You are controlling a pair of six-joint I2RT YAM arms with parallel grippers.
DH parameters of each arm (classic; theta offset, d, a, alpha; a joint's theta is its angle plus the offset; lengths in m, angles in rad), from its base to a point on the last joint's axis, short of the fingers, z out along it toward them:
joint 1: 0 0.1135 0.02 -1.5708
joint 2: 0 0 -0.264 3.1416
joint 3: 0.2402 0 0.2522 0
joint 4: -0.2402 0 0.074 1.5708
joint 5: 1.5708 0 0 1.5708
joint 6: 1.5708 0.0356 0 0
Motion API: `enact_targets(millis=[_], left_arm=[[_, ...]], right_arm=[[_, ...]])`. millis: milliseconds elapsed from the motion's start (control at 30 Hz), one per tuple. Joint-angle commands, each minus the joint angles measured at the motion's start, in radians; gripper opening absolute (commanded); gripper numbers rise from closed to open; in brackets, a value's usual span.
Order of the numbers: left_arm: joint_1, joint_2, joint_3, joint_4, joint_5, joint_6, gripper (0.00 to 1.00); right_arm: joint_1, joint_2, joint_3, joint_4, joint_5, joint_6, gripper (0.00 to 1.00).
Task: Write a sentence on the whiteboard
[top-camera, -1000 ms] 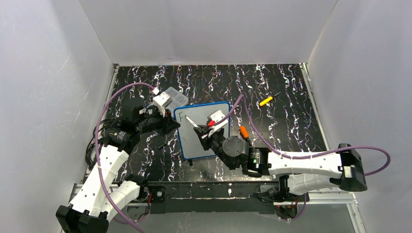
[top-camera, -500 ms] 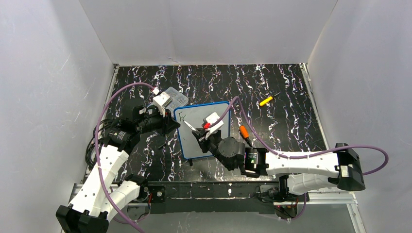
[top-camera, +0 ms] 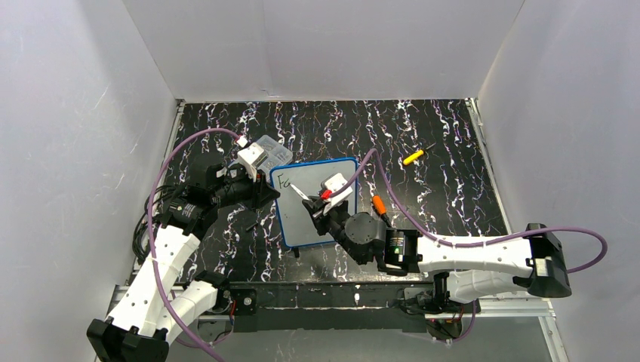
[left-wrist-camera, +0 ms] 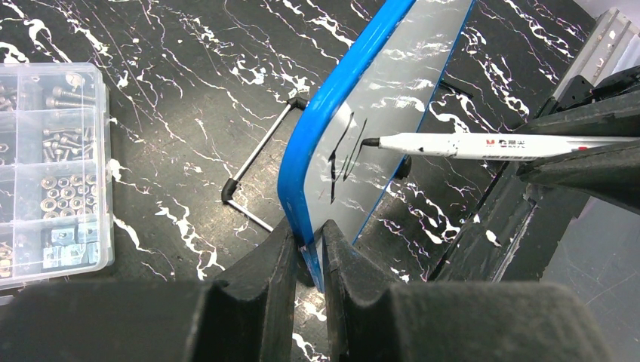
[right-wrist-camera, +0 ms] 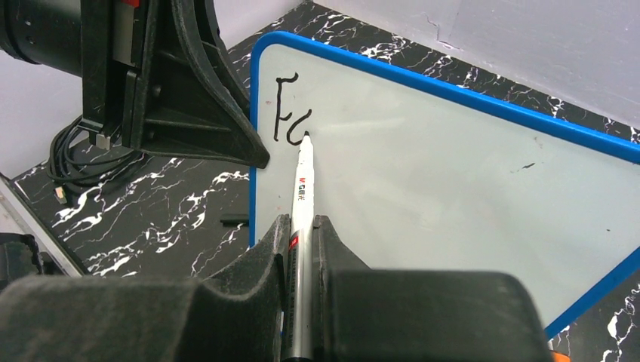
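Note:
The whiteboard (top-camera: 332, 175) with a blue frame lies mid-table, seen also in the left wrist view (left-wrist-camera: 400, 68) and right wrist view (right-wrist-camera: 453, 188). My left gripper (left-wrist-camera: 308, 245) is shut on its left frame edge (top-camera: 273, 192). My right gripper (right-wrist-camera: 302, 226) is shut on a white marker (right-wrist-camera: 302, 181), over the board (top-camera: 321, 205). The marker (left-wrist-camera: 483, 145) tip touches the board at the top left. The sentence (right-wrist-camera: 290, 113) stands as black strokes reading "F" and a part of a second letter (top-camera: 282, 181).
A clear compartment box (top-camera: 266, 147) of screws stands behind the left gripper (left-wrist-camera: 45, 173). An orange object (top-camera: 378, 204) lies right of the board, a yellow-handled tool (top-camera: 412, 157) further right. A black-ended wire foot (left-wrist-camera: 256, 170) sticks out beside the frame.
The marker has drawn a second stroke after the "F". My right gripper shifted slightly left, then back right along the board. The left gripper has held still.

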Motion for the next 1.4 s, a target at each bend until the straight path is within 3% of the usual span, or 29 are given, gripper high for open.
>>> enact_targets(millis=[0, 1367], left_arm=[[-0.013, 0.0, -0.02, -0.047, -0.006, 0.028, 0.0], [-0.014, -0.001, -0.025, -0.047, -0.018, 0.028, 0.0]], right_arm=[[-0.004, -0.019, 0.016, 0.085, 0.053, -0.049, 0.01], [-0.003, -0.083, -0.026, 0.008, 0.015, 0.019, 0.01]])
